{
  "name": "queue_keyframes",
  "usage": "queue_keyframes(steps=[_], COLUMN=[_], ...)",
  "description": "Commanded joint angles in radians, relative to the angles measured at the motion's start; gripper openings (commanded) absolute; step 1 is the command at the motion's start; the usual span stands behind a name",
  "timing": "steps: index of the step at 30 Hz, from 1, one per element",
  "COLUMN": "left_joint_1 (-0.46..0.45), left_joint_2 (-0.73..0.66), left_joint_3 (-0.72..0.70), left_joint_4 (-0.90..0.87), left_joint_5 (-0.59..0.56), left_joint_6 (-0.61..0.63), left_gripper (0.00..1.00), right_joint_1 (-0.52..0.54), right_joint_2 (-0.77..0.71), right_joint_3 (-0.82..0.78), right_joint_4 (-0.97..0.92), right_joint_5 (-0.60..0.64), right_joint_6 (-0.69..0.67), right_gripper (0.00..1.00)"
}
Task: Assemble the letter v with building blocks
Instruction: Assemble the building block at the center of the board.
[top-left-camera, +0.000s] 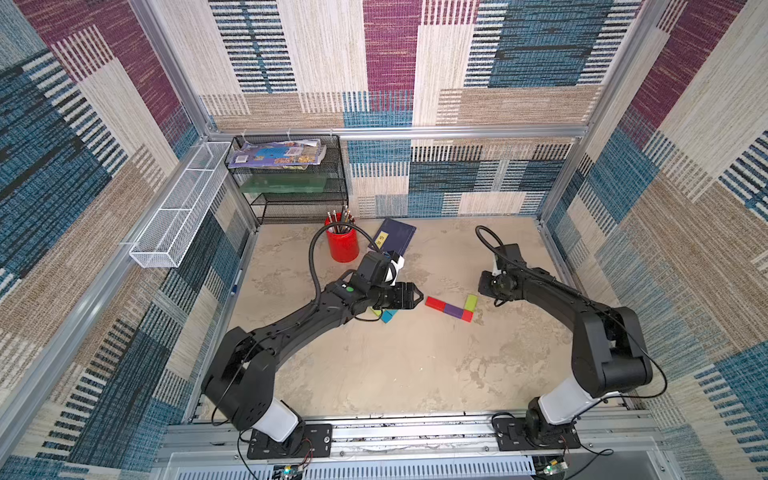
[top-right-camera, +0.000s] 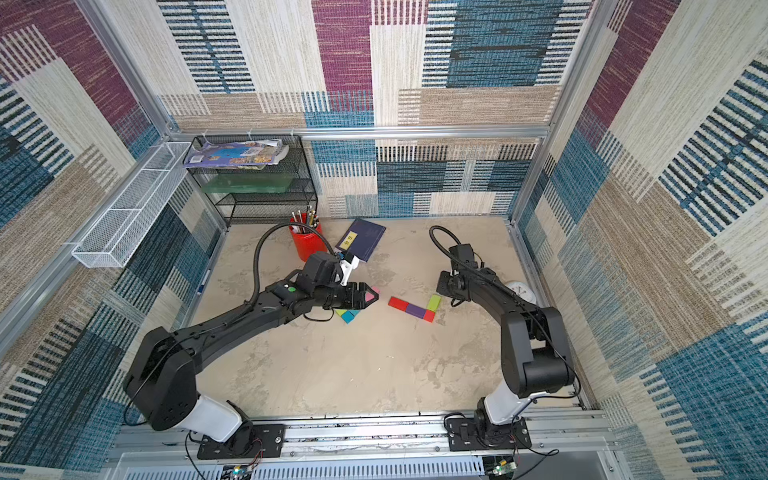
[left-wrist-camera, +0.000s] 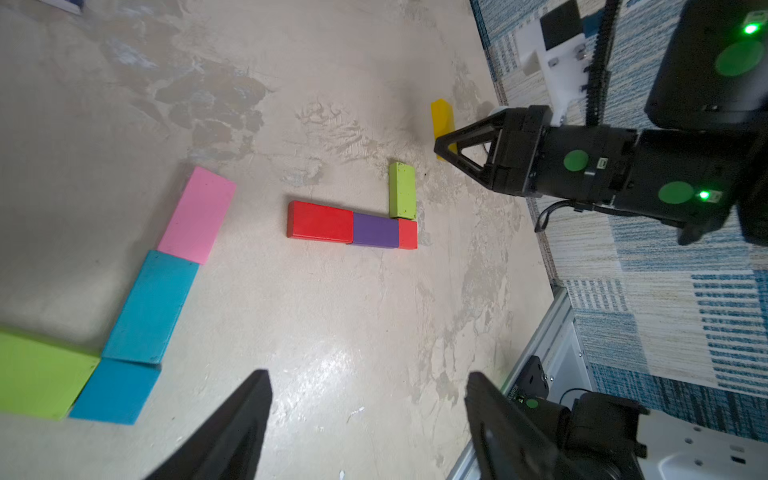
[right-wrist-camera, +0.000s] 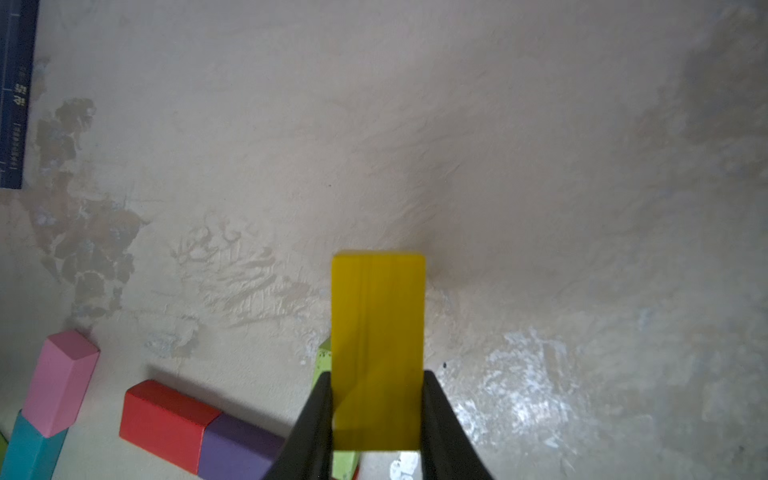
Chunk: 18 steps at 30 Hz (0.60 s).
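A red block (left-wrist-camera: 320, 220), a purple block (left-wrist-camera: 375, 230) and a small red square (left-wrist-camera: 408, 234) lie end to end in a row. A lime green block (left-wrist-camera: 402, 190) stands at a right angle off the square's end. The same row (top-left-camera: 454, 309) shows in both top views. A pink block (left-wrist-camera: 196, 214), two teal blocks (left-wrist-camera: 151, 307) and another lime green block (left-wrist-camera: 41, 374) lie beside my left gripper (left-wrist-camera: 368, 376), which is open and empty above bare table. My right gripper (right-wrist-camera: 378, 374) is shut on a yellow block (right-wrist-camera: 378, 332), just beyond the lime green block's far end.
A red pencil cup (top-left-camera: 342, 243) and a navy book (top-left-camera: 392, 236) stand behind the left arm. A black mesh shelf (top-left-camera: 291, 183) fills the back left corner, with a white wire basket (top-left-camera: 183, 203) on the left wall. A white round object (top-right-camera: 521, 290) lies by the right wall.
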Motion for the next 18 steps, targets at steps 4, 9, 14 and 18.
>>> queue_keyframes(steps=[4,9,14,18], left_joint_1=[-0.027,-0.038,-0.055,-0.068], left_joint_2=[0.243,0.445,0.643,0.748], left_joint_3=[0.284,0.487,0.719,0.878], left_joint_4=[-0.109,-0.166,-0.236,-0.313], left_joint_5=[0.025,0.019,0.018,0.007], left_joint_6=[0.085,0.094,0.099,0.115], left_gripper=[0.75,0.73,0.70,0.69], right_joint_1=[-0.005,0.012,0.019,0.030], right_joint_2=[0.088,0.120,0.139,0.157], right_joint_3=[0.040,0.039,0.024,0.038], right_joint_4=[0.077,0.094,0.121,0.110], right_joint_5=[-0.025,-0.010,0.001,0.032], right_joint_6=[0.018,0.040,0.068,0.077], right_gripper=[0.26,0.26,0.27,0.30])
